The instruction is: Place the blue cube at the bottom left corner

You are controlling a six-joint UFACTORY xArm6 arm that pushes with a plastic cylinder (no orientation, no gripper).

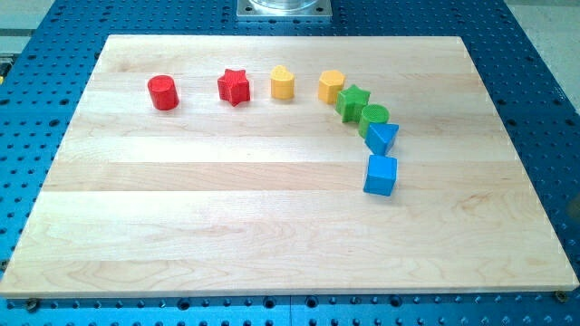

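Observation:
The blue cube [381, 175] sits on the wooden board [227, 235], right of the board's middle. A blue triangular block [381, 138] lies just above it, a small gap between them. The board's bottom left corner [27, 285] has no block on it. My tip and the rod do not show in the view.
A curved row of blocks runs along the view's top: red cylinder [163, 92], red star [234, 87], yellow heart [283, 82], yellow hexagon [331, 86], green star [352, 101], green cylinder [373, 119]. A metal mount [284, 8] stands at the top edge.

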